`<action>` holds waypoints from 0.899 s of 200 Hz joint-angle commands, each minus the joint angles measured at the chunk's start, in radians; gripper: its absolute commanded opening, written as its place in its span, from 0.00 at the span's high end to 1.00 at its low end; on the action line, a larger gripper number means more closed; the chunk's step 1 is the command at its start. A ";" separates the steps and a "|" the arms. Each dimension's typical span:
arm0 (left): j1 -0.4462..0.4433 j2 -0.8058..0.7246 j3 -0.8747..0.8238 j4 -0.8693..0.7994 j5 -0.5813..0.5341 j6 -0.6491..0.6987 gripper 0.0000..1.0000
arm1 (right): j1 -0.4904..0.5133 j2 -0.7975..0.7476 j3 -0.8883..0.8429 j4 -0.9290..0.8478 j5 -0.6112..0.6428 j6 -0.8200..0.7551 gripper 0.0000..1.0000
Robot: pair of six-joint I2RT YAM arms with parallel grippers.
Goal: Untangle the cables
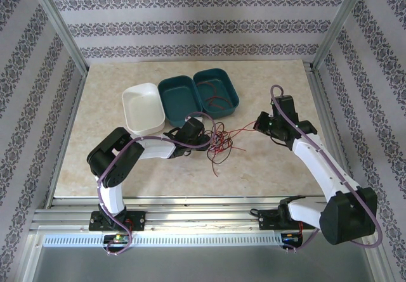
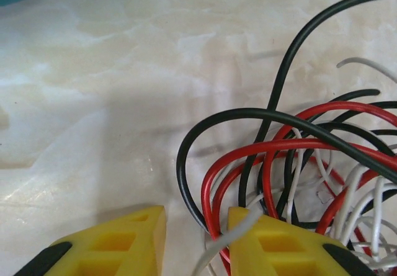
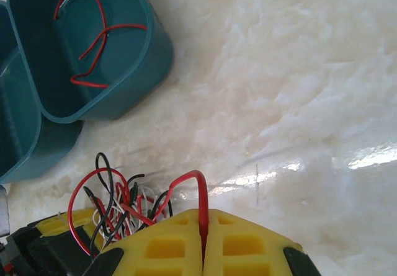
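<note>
- left gripper (image 2: 197,229): yellow jaws part open, narrow gap; black, red and white strands pass through gap, not pinched as far as seen.
- cable bundle (image 1: 219,141): lies on counter (image 1: 273,174) between both grippers, just in front of teal bins (image 1: 193,87).
- right gripper (image 3: 203,219): jaws fully closed on one red cable (image 3: 201,192).
- advice: left should pin rest of knot low, avoiding that red strand; right then pulls slowly sideways, stopping if loop tightens.
</note>
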 commanded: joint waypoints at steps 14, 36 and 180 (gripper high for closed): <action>0.016 -0.026 -0.022 -0.032 -0.036 -0.010 0.73 | -0.015 -0.045 0.053 -0.054 0.083 -0.047 1.00; 0.020 -0.030 -0.028 -0.035 -0.044 -0.013 0.76 | -0.016 -0.067 0.078 -0.071 0.103 -0.061 1.00; 0.026 -0.054 -0.065 -0.016 -0.047 0.002 0.79 | -0.028 -0.159 0.155 -0.150 0.232 -0.104 1.00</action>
